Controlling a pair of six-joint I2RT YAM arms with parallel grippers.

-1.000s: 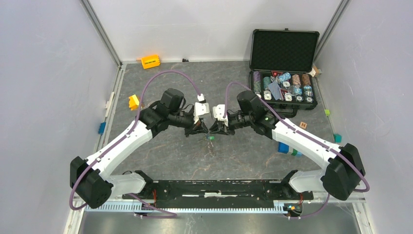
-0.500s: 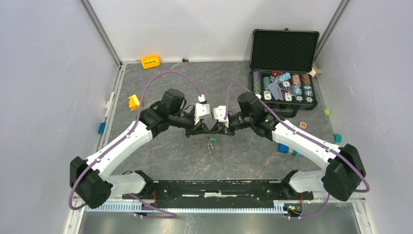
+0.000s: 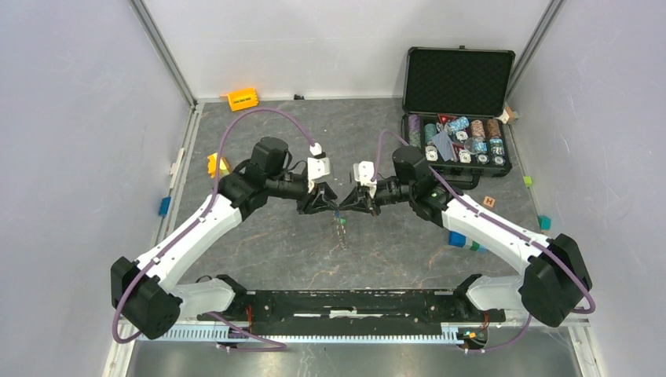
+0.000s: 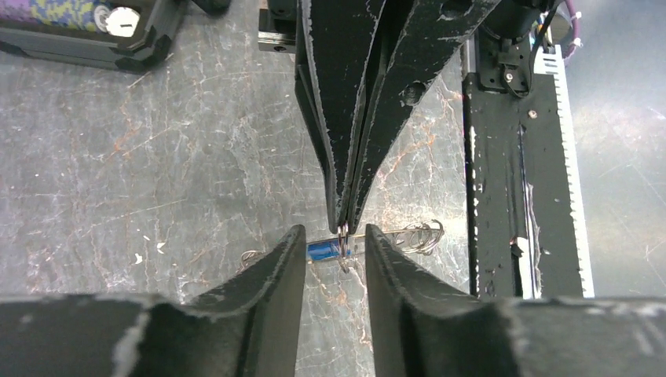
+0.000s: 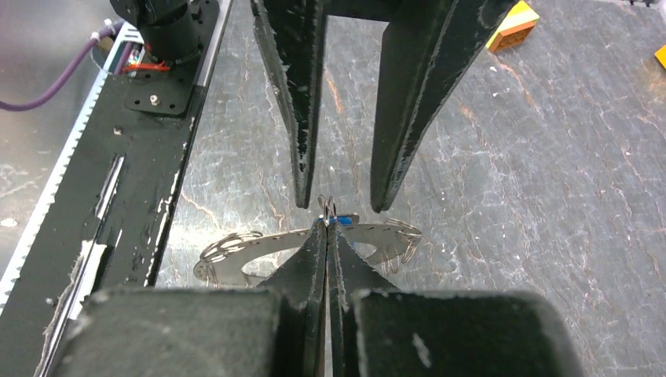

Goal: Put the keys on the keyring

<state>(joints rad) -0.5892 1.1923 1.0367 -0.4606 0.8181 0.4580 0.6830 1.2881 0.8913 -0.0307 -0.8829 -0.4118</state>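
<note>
Handover | my left gripper (image 4: 334, 239) just let go, jaws apart astride the keyring (image 5: 236, 255) | my right gripper (image 5: 326, 225) pinched shut on keyring's rim | blue key (image 4: 320, 251) against keyring at that pinch | right side now carries it for threading.

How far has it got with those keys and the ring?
Done: nothing I can confirm; any threading is too small to see. In hand: the right gripper is shut on a wire loop beside the blue key; the left gripper stands open around them. Left: getting that key and the green key onto the keyring.
</note>
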